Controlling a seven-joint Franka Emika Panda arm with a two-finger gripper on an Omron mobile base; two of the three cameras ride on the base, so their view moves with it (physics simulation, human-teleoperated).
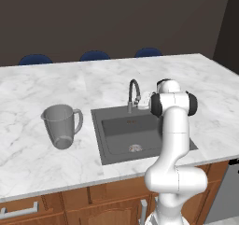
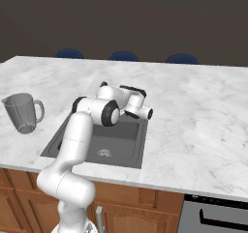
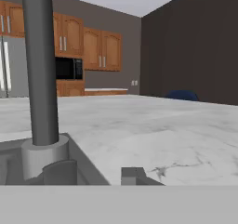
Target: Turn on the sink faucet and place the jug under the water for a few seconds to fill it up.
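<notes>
Gripper [image 1: 141, 101] sat low against the sink faucet [image 1: 134, 94] base; finger spread unclear (closing, probably). No stream ran. Nudge the lever gently, sideways. Jug [image 1: 61, 125] stood left of the sink [image 1: 106, 145], untouched.

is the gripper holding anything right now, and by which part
Cannot be told: the gripper sits at the sink faucet base, but a grip doesn't show. The jug stands untouched.

No lettering, label, brand mark or number can be read on anything in these three rendered kitchen views.
</notes>
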